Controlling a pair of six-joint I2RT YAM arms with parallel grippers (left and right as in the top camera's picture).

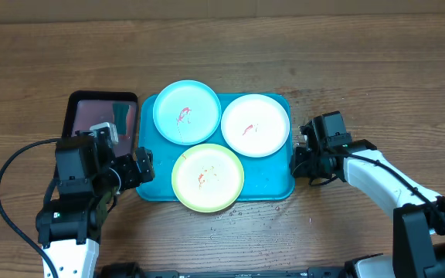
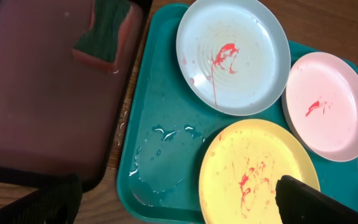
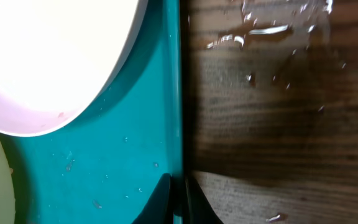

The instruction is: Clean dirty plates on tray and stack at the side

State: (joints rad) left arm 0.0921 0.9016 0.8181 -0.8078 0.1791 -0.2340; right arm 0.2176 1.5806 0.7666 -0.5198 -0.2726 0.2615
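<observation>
Inside the right hand point(image 3: 178, 190) sits the tray point(image 3: 129, 149) rim, pinched.

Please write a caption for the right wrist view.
Right gripper pinches the tray rim, near the white plate.

The tray point(image 1: 273, 185) lies mid-worktop point(image 1: 361, 62) in front of me. On it the far-left plate point(image 1: 187, 112) and far-right plate point(image 1: 255, 125) sit side by side; the near plate point(image 1: 207, 177) lies before them, overhanging the tray's near rim. Just left lies a smaller tray point(image 1: 87, 112) with a sponge point(image 2: 107, 28) in it. My right gripper point(image 3: 178, 202) pinches the tray's right rim; my left gripper point(image 1: 143, 167) hangs at its left edge
</observation>
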